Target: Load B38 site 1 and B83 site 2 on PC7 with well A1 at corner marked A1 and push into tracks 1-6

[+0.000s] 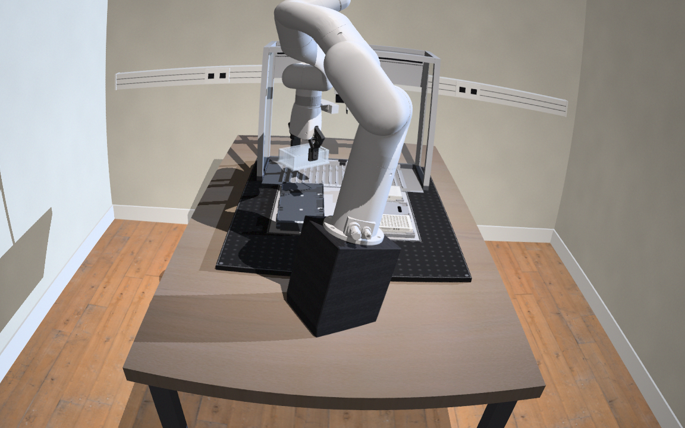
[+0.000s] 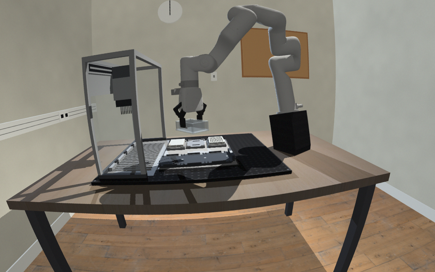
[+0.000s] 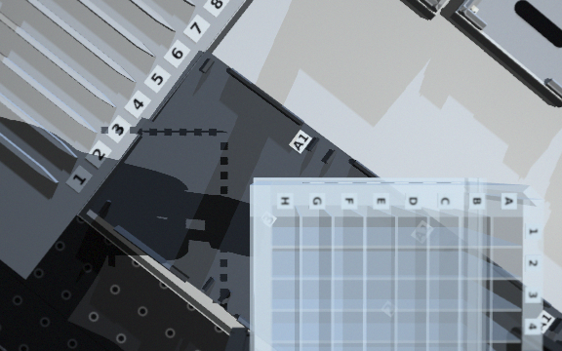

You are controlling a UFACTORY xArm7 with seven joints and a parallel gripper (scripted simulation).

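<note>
Open air over the carrier

The gripper (image 2: 190, 116), clamping the deep-well block (image 2: 192, 126), is hanging well above the carrier (image 2: 198, 158); the instrument frame (image 2: 137, 101) is standing left, the nests (image 2: 197, 143) far.

1. A translucent deep-well block (image 3: 388, 273) fills the lower right, its top edge lettered H to A from left to right and its right edge numbered 1 to 4 downward.
2. Below it lies the dark plate carrier (image 3: 188, 171), skewed to the frame, with a white A1 label (image 3: 301, 141).
3. Track number labels 1 to 8 (image 3: 137, 103) run diagonally beside the ribbed loading rails (image 3: 42, 63).
4. A grey nest (image 3: 520, 49) with a dark slot sits at the upper right.
</note>
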